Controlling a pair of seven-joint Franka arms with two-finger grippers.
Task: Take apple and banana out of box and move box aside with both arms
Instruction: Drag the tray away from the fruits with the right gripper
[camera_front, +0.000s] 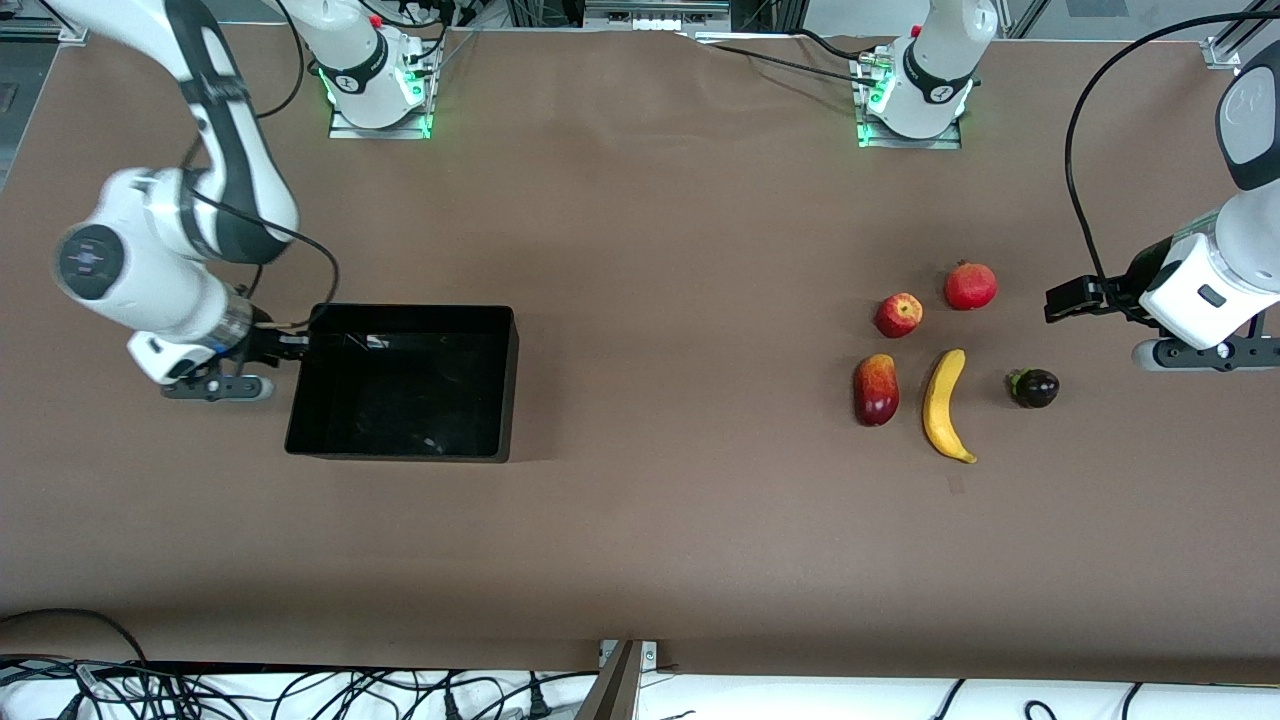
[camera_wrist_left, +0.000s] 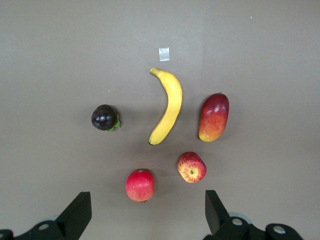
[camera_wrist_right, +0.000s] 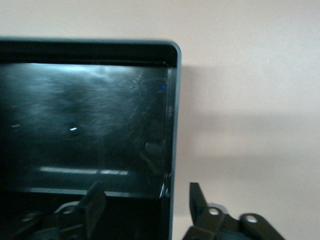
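The black box (camera_front: 505, 385) sits toward the right arm's end of the table. My right gripper (camera_front: 290, 345) is open at its end wall. In the right wrist view (camera_wrist_right: 146, 194) one finger is inside the box (camera_wrist_right: 172, 125) and one outside, straddling the wall. The fruits lie toward the left arm's end: pomegranate (camera_front: 970, 285), apple (camera_front: 898, 315), mango (camera_front: 875, 389), banana (camera_front: 945, 403), mangosteen (camera_front: 1034, 388). My left gripper (camera_front: 1062, 300) is open and empty, over the table beside the pomegranate (camera_wrist_left: 140, 184). The left wrist view (camera_wrist_left: 146, 215) also shows the apple (camera_wrist_left: 191, 167), mango (camera_wrist_left: 214, 117), banana (camera_wrist_left: 167, 107) and mangosteen (camera_wrist_left: 105, 117).
A small white tape scrap (camera_wrist_left: 164, 53) lies on the brown table by the banana's tip. The arm bases (camera_front: 375, 90) (camera_front: 915, 95) stand along the table's back edge. Cables (camera_front: 300, 690) hang below the front edge.
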